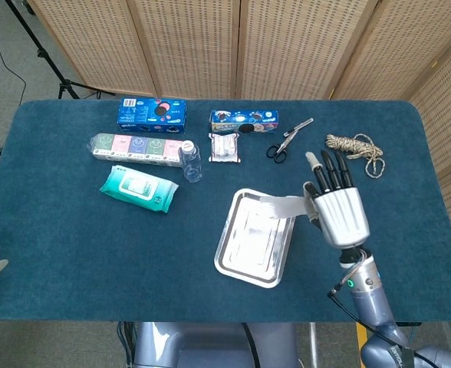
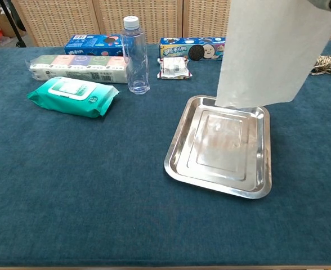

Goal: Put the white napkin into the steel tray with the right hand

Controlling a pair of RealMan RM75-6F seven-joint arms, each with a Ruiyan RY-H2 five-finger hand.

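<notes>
**Napkin over the tray's far edge**

The right hand (image 1: pixel 337 215), right of centre, pinches the white napkin (image 2: pixel 268 53), which hangs over the steel tray (image 2: pixel 179 142) (lower-centre). Carry it further over the middle, lower, then release.

Napkin (image 2: pixel 269 53) hangs over tray (image 2: pixel 179 147) far edge; bottle (image 2: pixel 135 56) behind-left.

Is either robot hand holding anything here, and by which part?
The right robot hand holds the napkin by its upper edge; the sheet hangs down over the tray. The left robot hand is only just in view, at the left edge.
</notes>
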